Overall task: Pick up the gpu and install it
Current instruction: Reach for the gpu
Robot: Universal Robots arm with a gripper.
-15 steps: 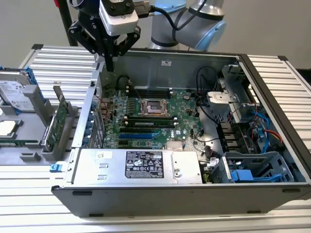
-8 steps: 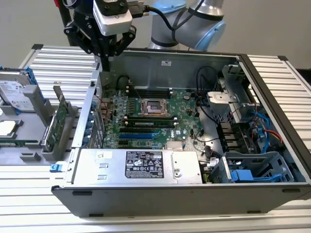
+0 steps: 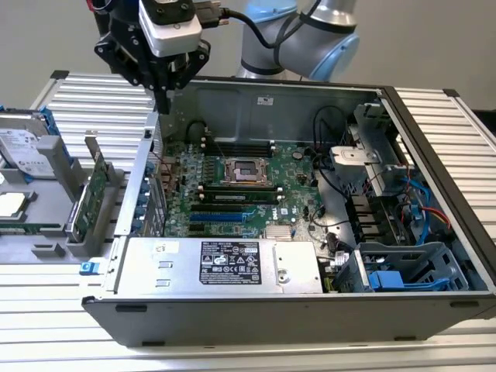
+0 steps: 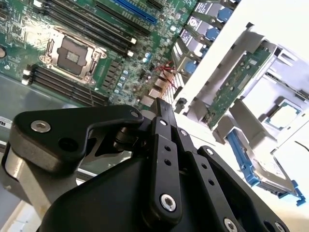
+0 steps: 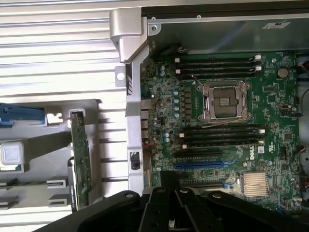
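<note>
Now the black end effector [image 3: 163, 105], closed together and empty, hangs above the rear wall of the open metal computer case [image 3: 310, 306]. The thin green gpu card [image 3: 94, 192] stands on edge in a grey holder [image 3: 46, 248], lower and toward the exterior view's left, its long axis parallel to that wall.

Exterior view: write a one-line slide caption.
Pincer hovers at the open computer case, gpu upright in its holder on the exterior view's left.

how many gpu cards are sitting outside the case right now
1. The gpu stands on edge in the grey holder beside the open case, on the exterior view's left; both wrist views show it there too. More could be hidden.
</note>
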